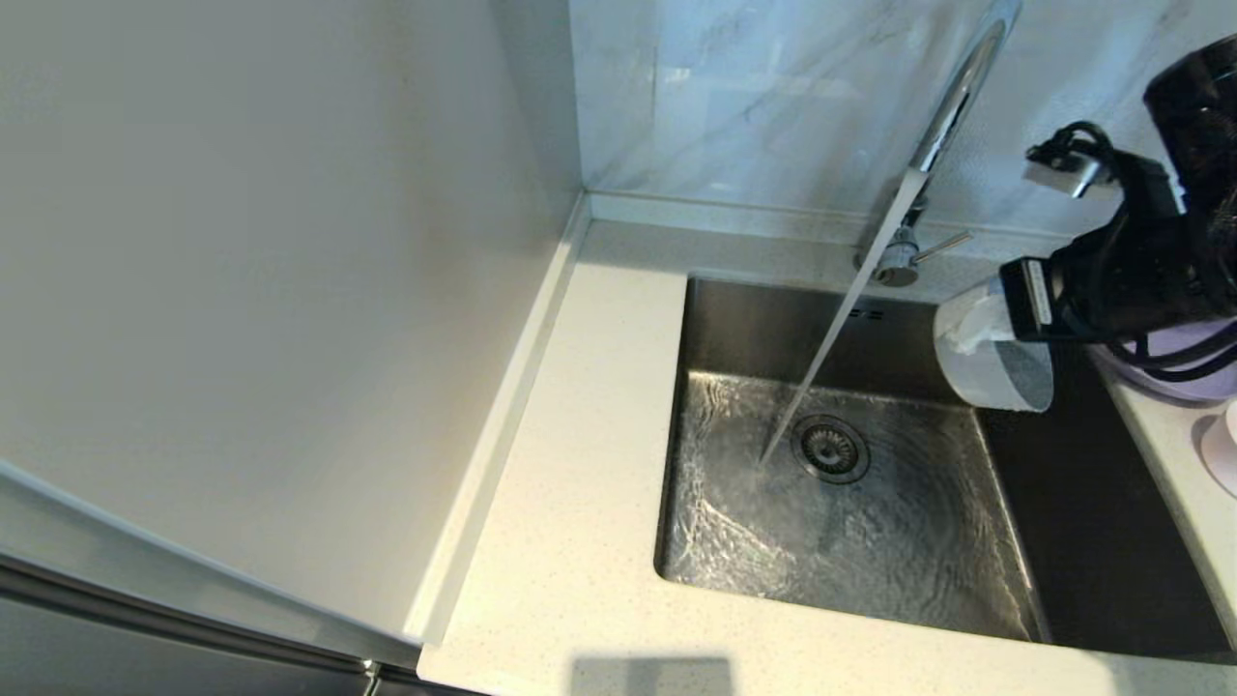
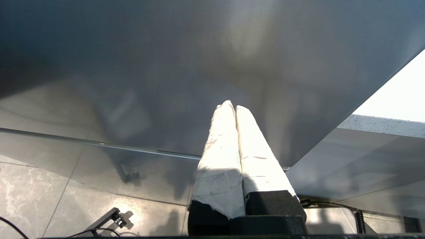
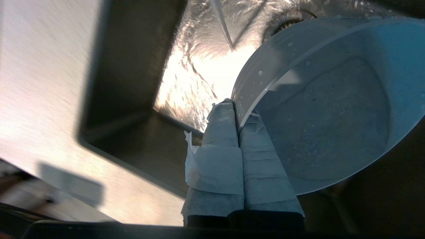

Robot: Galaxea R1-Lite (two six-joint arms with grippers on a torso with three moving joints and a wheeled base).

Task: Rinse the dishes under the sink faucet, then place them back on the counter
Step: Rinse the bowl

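Water runs from the chrome sink faucet [image 1: 952,106] in a slanting stream that lands in the sink [image 1: 734,329] just left of the drain strainer [image 1: 831,448]. My right gripper [image 1: 966,324] is shut on the rim of the pale cup [image 1: 995,372], which hangs tilted above the sink's back right part, to the right of the stream and clear of it. In the right wrist view my right gripper [image 3: 237,113] pinches the rim of the wet cup [image 3: 332,109]. The lavender plate [image 1: 1184,377] lies on the counter [image 1: 580,464] under my right arm. My left gripper [image 2: 232,105] is parked low and shut on nothing.
The faucet's thin lever [image 1: 942,246] sticks out to the right near its base. A pale round object [image 1: 1222,449] shows at the right edge on the counter. A tall white panel [image 1: 290,290] bounds the counter on the left. Marbled tiles [image 1: 754,97] stand behind the sink.
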